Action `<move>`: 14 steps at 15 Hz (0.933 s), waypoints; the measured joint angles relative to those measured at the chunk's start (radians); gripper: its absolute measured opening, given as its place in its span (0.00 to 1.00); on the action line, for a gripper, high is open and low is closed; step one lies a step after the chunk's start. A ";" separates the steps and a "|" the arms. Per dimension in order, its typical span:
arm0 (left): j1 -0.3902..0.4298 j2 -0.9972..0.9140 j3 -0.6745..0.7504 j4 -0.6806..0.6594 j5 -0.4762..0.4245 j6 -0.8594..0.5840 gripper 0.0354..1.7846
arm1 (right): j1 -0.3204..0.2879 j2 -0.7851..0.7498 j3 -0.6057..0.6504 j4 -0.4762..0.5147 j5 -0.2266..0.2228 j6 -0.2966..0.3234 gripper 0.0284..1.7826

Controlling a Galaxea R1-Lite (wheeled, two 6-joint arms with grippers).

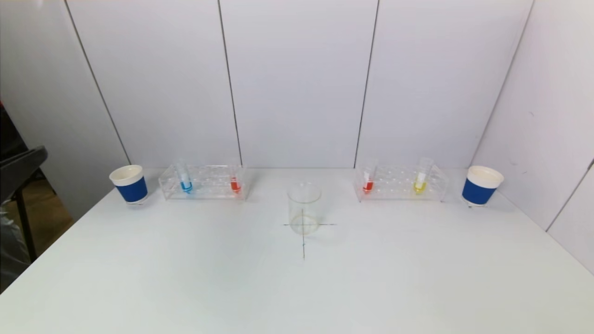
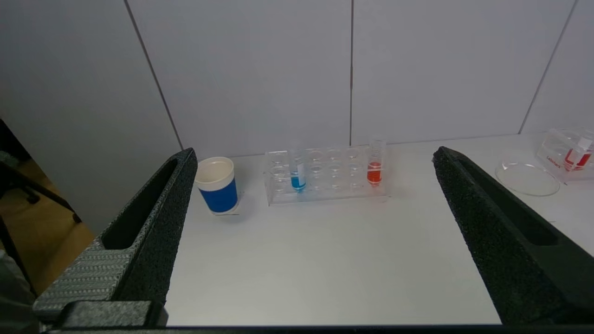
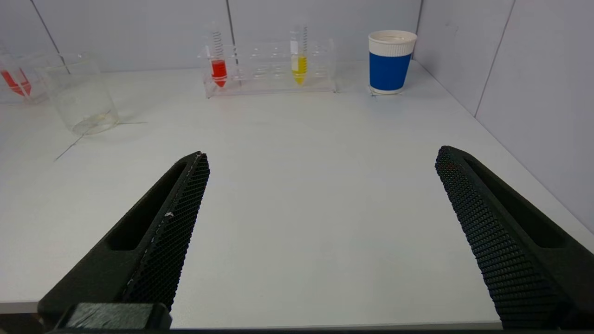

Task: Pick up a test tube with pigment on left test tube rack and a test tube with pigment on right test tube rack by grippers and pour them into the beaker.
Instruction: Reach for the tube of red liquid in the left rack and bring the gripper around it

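Note:
A clear left rack [image 1: 204,182] holds a blue-pigment tube [image 1: 185,180] and a red-pigment tube [image 1: 235,181]. A clear right rack [image 1: 400,183] holds a red-pigment tube [image 1: 368,181] and a yellow-pigment tube [image 1: 421,178]. An empty glass beaker [image 1: 304,208] stands between them on a drawn cross. Only a fingertip of my left gripper shows in the head view. My left gripper [image 2: 313,160] is open and empty, well short of the left rack [image 2: 325,176]. My right gripper [image 3: 320,157] is open and empty, near the table's front edge, far from the right rack [image 3: 271,69].
A blue-sleeved paper cup [image 1: 129,183] stands left of the left rack, and another [image 1: 481,185] right of the right rack. White wall panels close the back and right side. A dark chair [image 1: 18,171] stands off the table's left edge.

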State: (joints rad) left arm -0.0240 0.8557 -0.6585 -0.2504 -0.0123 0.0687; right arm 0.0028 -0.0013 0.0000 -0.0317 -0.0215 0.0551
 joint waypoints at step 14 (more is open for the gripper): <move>-0.189 0.634 0.132 -0.730 0.136 -0.015 0.99 | 0.000 0.000 0.000 0.000 0.000 0.000 0.99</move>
State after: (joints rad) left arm -0.2130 1.4894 -0.5262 -0.9800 0.1236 0.0534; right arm 0.0028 -0.0013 0.0000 -0.0317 -0.0215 0.0547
